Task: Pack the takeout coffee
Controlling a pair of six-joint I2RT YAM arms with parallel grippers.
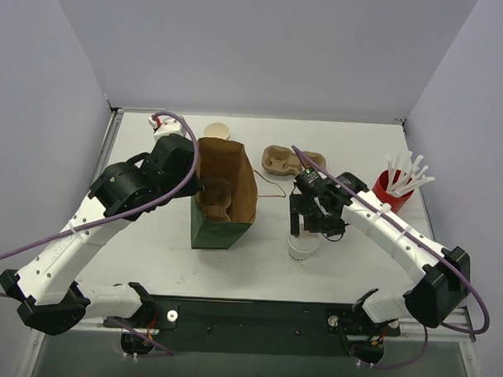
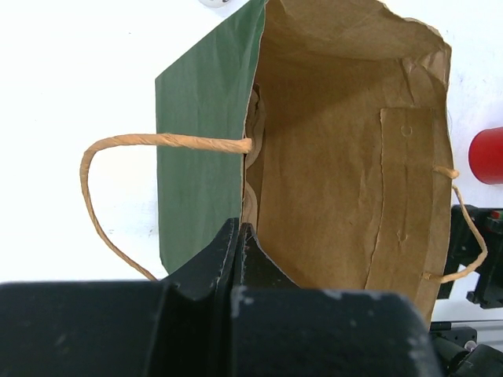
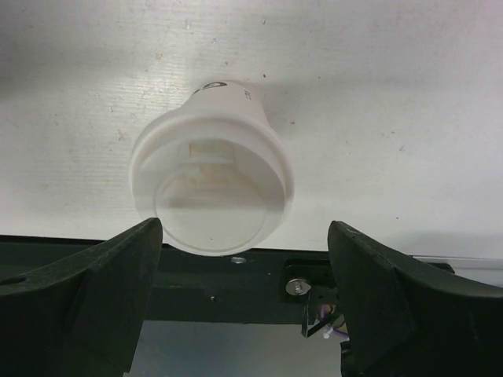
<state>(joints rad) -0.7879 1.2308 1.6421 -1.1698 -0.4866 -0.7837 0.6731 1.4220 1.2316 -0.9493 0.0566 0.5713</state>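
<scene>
The takeout coffee, a small white paper cup with a round white lid (image 1: pixel 301 246), stands upright near the table's front edge. In the right wrist view the cup (image 3: pixel 211 184) shows lid-on, just beyond my fingers. My right gripper (image 1: pixel 313 221) (image 3: pixel 245 243) is open and empty, hovering over the cup with a finger on each side and not touching it. The paper bag (image 1: pixel 227 167), green outside and brown inside, stands open at the middle. My left gripper (image 1: pixel 199 185) (image 2: pixel 238 230) is shut on the bag's (image 2: pixel 346 157) left rim.
A brown two-hole cup carrier (image 1: pixel 290 162) lies behind the right gripper. A red cup of white straws (image 1: pixel 392 192) stands at the right. An open beige-inside cup (image 1: pixel 217 130) sits behind the bag. The bag's twine handle (image 2: pixel 118 142) loops out to the left.
</scene>
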